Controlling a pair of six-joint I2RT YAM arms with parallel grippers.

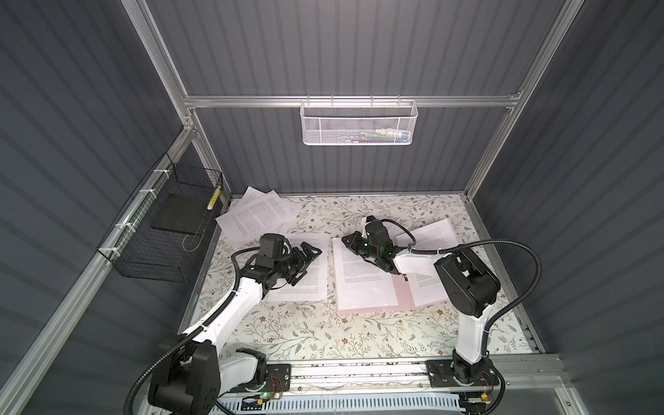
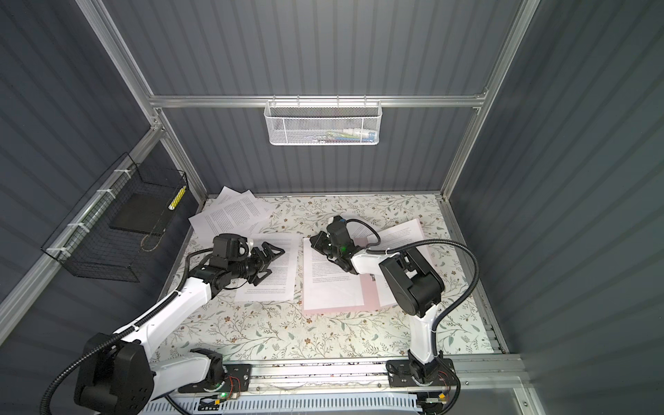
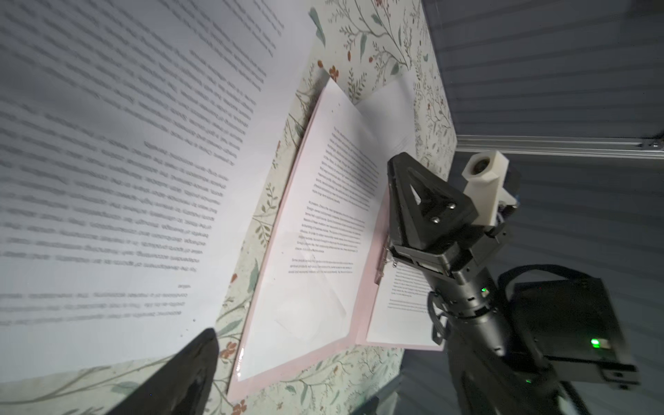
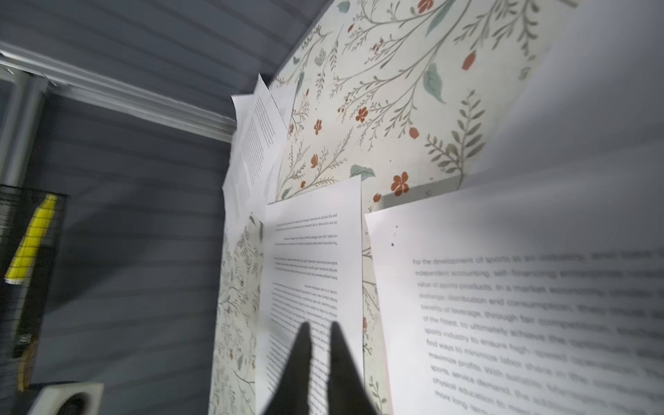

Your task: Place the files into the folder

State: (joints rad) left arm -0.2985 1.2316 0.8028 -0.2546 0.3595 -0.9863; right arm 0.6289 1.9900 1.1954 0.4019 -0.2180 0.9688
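Dim light, blurred near files (image 4: pixel 521 323)

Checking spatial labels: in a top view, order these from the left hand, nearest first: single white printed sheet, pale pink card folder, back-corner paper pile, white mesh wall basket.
1. Single white printed sheet: under the left hand.
2. Pale pink card folder: just to its right.
3. Back-corner paper pile: back left.
4. White mesh wall basket: on the back rail.
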